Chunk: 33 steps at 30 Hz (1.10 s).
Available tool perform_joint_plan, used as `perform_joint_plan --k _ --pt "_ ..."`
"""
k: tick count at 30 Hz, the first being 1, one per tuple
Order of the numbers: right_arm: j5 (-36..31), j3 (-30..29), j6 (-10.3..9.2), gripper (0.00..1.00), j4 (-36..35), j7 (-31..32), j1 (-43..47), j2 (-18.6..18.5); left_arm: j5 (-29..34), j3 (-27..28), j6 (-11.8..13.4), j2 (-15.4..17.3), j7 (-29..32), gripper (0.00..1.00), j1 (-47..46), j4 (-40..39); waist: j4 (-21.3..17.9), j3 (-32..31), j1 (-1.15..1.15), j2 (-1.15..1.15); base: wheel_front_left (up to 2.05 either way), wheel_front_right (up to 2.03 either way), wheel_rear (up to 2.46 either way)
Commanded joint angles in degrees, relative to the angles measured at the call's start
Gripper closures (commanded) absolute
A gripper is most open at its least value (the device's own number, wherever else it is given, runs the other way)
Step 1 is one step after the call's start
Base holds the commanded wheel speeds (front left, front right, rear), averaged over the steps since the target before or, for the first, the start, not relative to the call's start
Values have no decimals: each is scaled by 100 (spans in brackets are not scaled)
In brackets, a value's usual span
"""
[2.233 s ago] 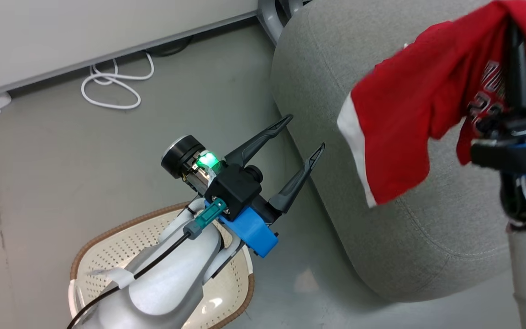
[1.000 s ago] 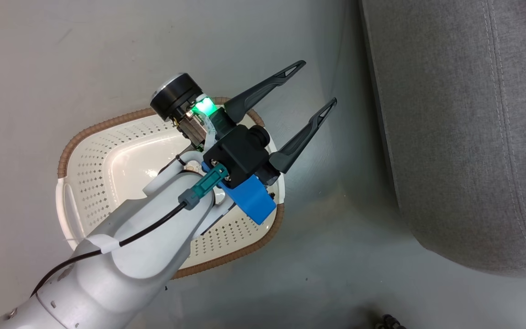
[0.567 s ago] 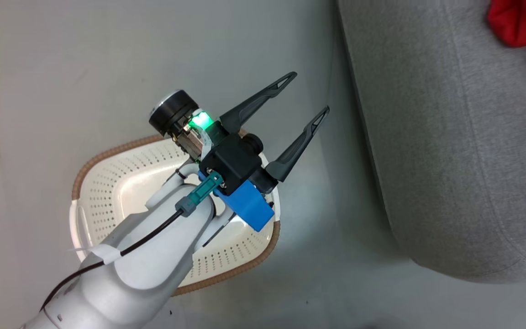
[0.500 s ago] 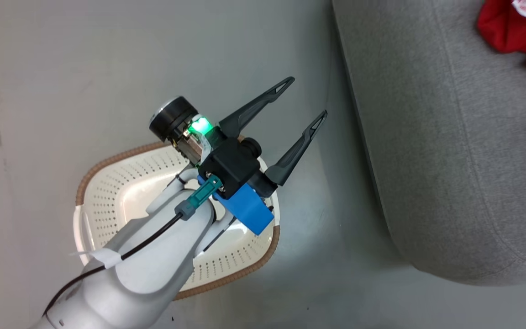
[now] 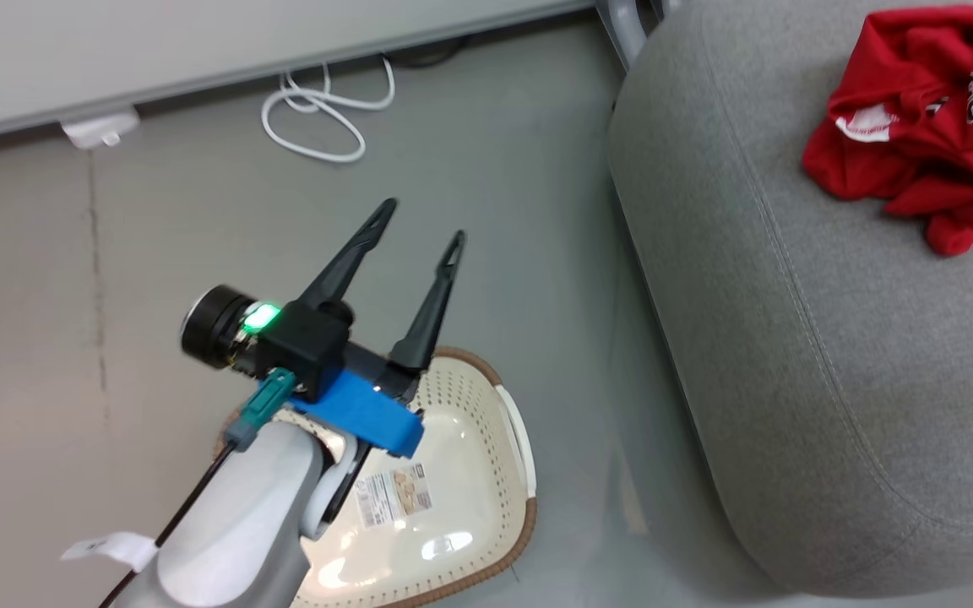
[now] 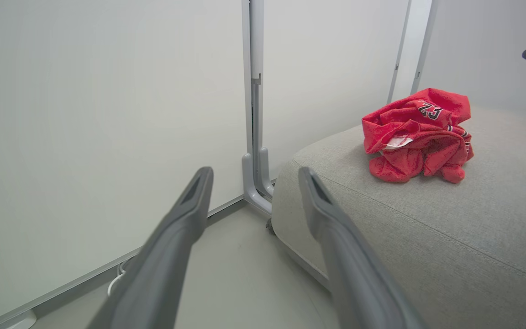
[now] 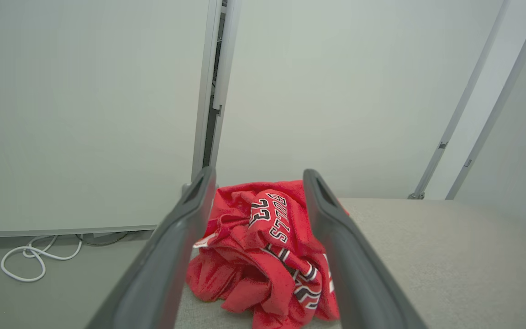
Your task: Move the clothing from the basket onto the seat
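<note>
Note that the clothing lies crumpled on the seat, directly ahead of the right gripper, the nearer arm, jaws apart and empty. The left gripper, also spread, hangs over the basket. The clothing reads "BULLS" and "23"; the basket's sticker is illegible

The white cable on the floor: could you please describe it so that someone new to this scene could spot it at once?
Start at the large grey seat and look left across the floor to the foot of the pale wall. There lies the cable, thin, white and in loose loops, unlike the small solid block further left or the perforated cream basket.
</note>
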Motion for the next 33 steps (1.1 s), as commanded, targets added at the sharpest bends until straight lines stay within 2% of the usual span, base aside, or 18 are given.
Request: perform_joint_plan --k 1,9,16,24,33 --pt "39 76 1 0 -57 -12 112 37 -25 90 28 22 -16 0 115 -28 177 -321 1 0 0 0 0" --pt "179 693 2 0 -478 -7 564 355 69 1086 154 103 -17 0 892 -122 565 -927 1 0 0 0 0" --pt "190 1130 2 0 -543 -8 987 684 193 1756 169 46 -17 0 1450 -143 950 -1305 1 0 0 0 0" --pt "141 1324 2 0 -366 -8 1382 891 359 2200 85 -98 -17 0 1944 -106 1293 -1623 1 0 0 0 0" --pt "11 1271 1 0 -455 -9 1888 1063 535 2460 -43 -266 -17 0 2323 -122 1462 -1893 1 0 0 0 0"
